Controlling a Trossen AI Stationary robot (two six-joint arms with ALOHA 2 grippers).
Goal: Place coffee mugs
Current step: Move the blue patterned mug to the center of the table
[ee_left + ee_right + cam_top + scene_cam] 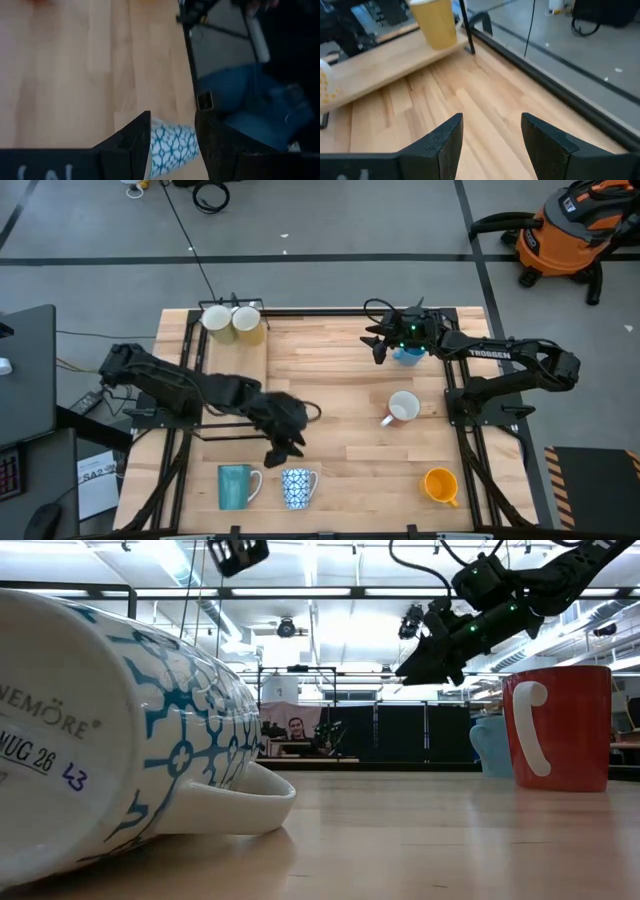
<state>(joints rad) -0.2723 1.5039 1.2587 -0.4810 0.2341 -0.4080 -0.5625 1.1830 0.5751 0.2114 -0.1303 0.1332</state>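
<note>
On the wooden table there are seven small cups with handles. A teal mug and a blue-and-white patterned mug lie on their sides near the front edge, just beside each other. An orange mug sits toward the front on the right. A red mug, white inside, stands upright near the middle right. A light blue mug sits at the back right. A white mug with yellow dots and a pale yellow mug stand well apart on a raised wooden board at the back left.

The left gripper hangs just above and behind the patterned mug. In the left wrist view its two dark fingers are spread apart, and the patterned mug shows between them. It holds nothing yet.

The right gripper hangs over the back of the table, right next to the light blue mug. Its fingers are spread apart too, with only bare wood between them.

I think the left gripper is about to grab the patterned mug. That mug is round and on its side, so a finger could bump it and make it roll into the teal mug or off the front edge. If the fingers only pinch the smooth side, the mug could slip out and drop.
</note>
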